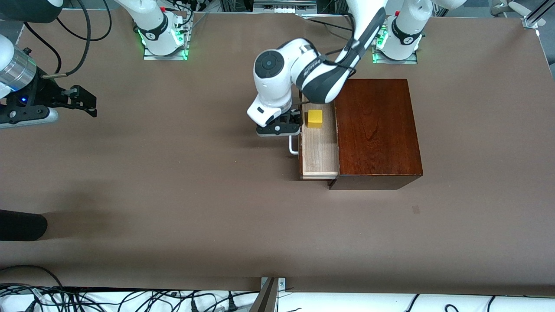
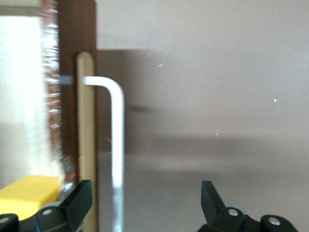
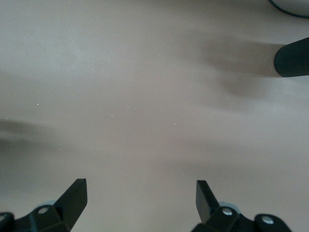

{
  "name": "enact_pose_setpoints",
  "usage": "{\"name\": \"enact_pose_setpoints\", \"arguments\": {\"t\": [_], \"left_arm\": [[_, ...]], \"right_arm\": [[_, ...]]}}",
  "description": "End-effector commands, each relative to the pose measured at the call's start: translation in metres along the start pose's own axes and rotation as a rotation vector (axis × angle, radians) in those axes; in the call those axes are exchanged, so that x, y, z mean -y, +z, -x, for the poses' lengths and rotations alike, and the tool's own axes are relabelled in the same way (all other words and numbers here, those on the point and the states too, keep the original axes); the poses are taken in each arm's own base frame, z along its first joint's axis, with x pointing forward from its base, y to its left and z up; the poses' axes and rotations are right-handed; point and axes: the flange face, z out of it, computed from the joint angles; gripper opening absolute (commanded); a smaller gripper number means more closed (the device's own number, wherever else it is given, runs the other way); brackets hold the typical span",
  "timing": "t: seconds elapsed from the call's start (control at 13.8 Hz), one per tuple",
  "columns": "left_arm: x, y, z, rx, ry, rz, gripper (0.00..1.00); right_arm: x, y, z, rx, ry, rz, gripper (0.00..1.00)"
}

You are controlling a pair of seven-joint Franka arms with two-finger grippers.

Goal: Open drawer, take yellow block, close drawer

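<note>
Over drawer (image 1: pixel 320 149) handle (image 1: pixel 293 146) | left tool (image 1: pixel 289 121) hanging open, empty | yellow block (image 1: pixel 315 118) lying just beside, box-ward | right tool (image 1: pixel 85 101) waiting open, empty

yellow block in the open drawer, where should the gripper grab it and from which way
Grip the yellow block across two facing flat sides, coming straight down from above: it sits low in the open drawer, whose walls block any sideways approach. Likely easiest for the left gripper, open by the handle.
</note>
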Motion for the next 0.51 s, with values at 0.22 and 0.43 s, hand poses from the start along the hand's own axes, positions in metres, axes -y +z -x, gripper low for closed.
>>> {"name": "enact_pose_setpoints", "arguments": {"t": [0.22, 0.43], "left_arm": [[0.063, -0.131, -0.005, 0.048, -0.064, -0.065, 1.0], [0.146, -0.176, -0.04, 0.09, 0.009, -0.071, 1.0]], "right_arm": [[-0.002, -0.005, -0.001, 0.001, 0.0, -0.001, 1.0], [0.007, -0.007, -0.001, -0.001, 0.002, -0.003, 1.0]]}}
